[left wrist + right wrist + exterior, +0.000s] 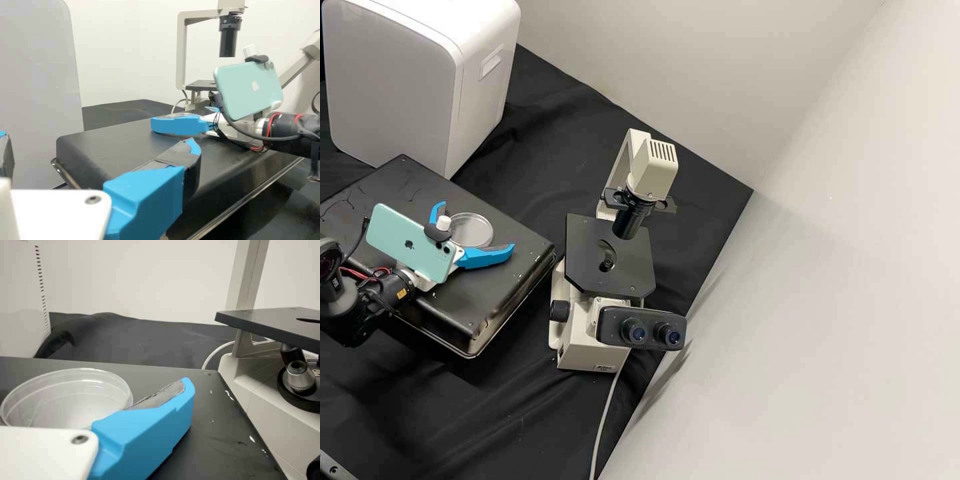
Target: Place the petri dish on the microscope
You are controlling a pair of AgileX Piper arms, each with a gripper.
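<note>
A clear, empty petri dish [471,229] [65,397] lies flat on a black case [493,293]. My right gripper [477,227] is open, with one blue finger on each side of the dish and a teal phone [410,241] mounted on its wrist. In its own wrist view one blue finger [150,427] lies beside the dish's rim. The microscope [603,300] stands to the right of the case, its black stage [610,260] [270,322] bare. My left gripper [85,170] is open at the case's far end, facing the right gripper [181,125] and the microscope [227,35].
A white boxy appliance [413,73] stands at the back left of the bench. A pale cable [603,413] runs from the microscope toward the bench's front edge. A light wall [840,267] borders the bench on the right.
</note>
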